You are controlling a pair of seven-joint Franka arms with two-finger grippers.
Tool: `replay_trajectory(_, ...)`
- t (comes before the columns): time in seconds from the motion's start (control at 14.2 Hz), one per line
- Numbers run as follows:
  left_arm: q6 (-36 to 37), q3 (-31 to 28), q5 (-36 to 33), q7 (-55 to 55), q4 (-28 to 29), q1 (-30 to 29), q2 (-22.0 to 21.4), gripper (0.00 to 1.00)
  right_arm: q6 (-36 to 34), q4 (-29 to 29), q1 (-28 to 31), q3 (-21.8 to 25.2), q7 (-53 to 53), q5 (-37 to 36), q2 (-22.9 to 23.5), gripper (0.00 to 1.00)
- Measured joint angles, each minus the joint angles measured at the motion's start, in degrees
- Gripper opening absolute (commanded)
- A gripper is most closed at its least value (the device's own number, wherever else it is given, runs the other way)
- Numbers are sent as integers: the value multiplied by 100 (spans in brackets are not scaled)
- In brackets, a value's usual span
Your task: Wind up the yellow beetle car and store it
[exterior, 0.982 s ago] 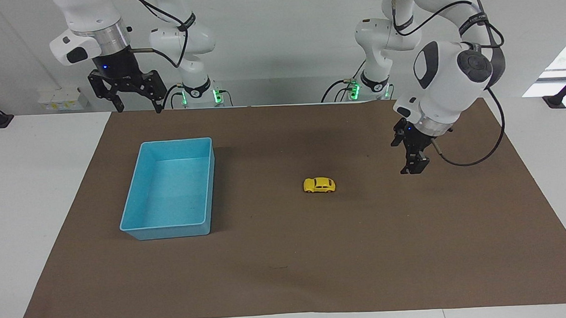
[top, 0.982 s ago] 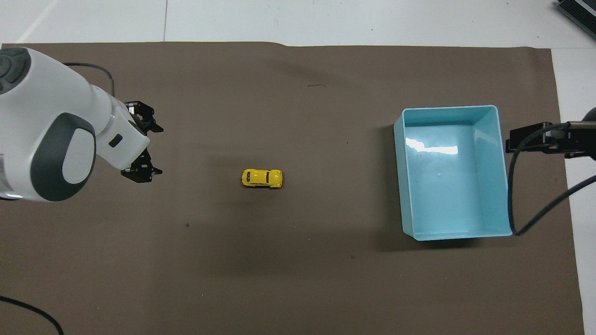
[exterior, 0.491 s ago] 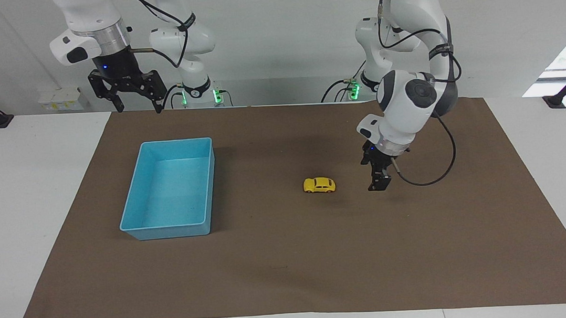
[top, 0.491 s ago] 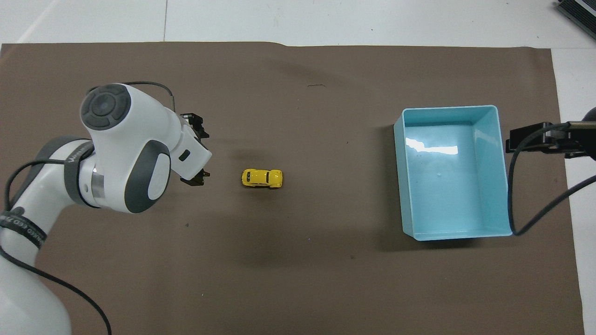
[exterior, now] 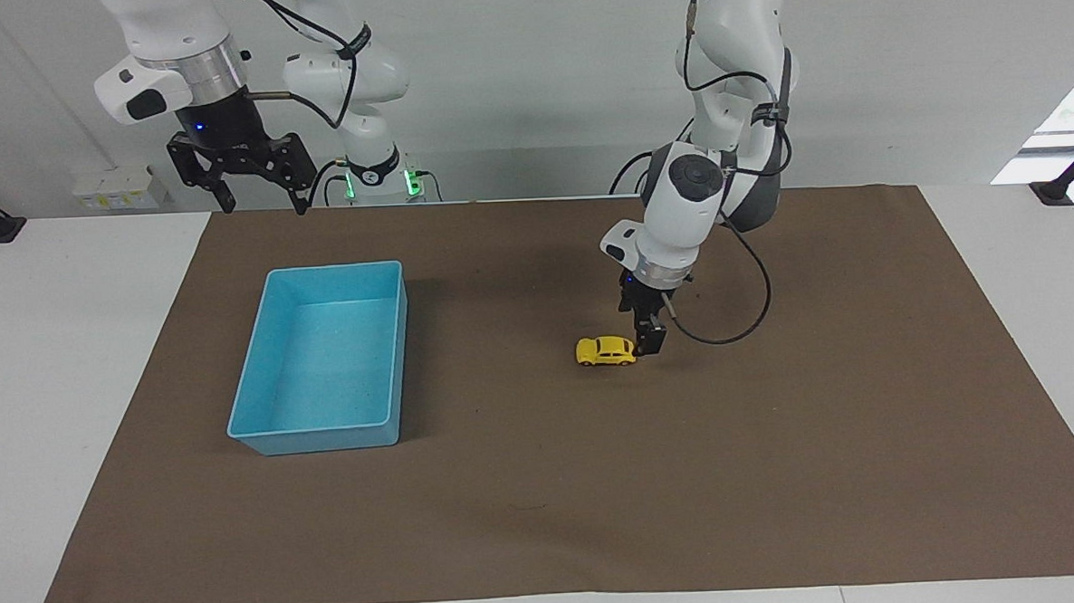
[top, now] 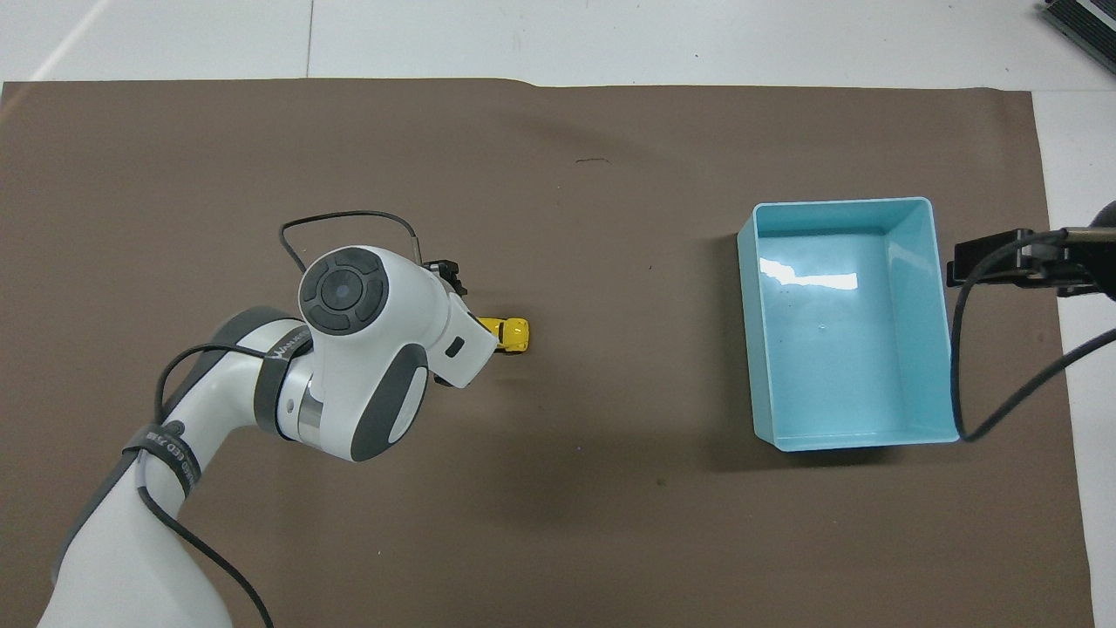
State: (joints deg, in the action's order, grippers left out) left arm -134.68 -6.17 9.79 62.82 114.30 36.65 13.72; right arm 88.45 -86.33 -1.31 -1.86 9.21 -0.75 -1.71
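Since a second ago, your left pincer (exterior: 648, 343) has been swinging in toward the yellow beetle car (exterior: 606, 350), now still a little way above its end away from the blue bin (exterior: 326, 358); its opening I cannot tell. The car is sitting on the brown counter (exterior: 780, 472), well apart from the bin. It looks light, rigid and glossy, so you are best pinching its flat sides. Your right pincer (exterior: 255, 182) is waiting spread open above the counter's edge by the bin.

Overhead: left arm (top: 366, 349) hides most of yellow beetle car (top: 513, 334); fingers' state unclear.
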Motion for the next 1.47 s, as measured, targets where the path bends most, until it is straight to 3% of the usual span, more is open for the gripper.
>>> replay_trajectory(0.28,-577,-4,0,-179,157,143,240,100,0,0,0,0,0,0,0,100)
replay_trajectory(0.35,-723,-4,0,-202,162,177,366,91,0,0,0,0,0,0,0,100)
replay_trajectory(0.42,-847,-4,2,-253,162,216,482,76,0,0,0,0,0,0,0,100)
replay_trajectory(0.56,-944,-7,2,-422,158,261,598,4,0,0,0,0,0,0,0,100)
replay_trajectory(0.63,-946,-10,2,-475,152,274,601,0,0,0,0,0,0,0,0,100)
replay_trajectory(1.47,-494,-26,1,-502,114,308,479,0,0,0,0,0,0,0,0,100)
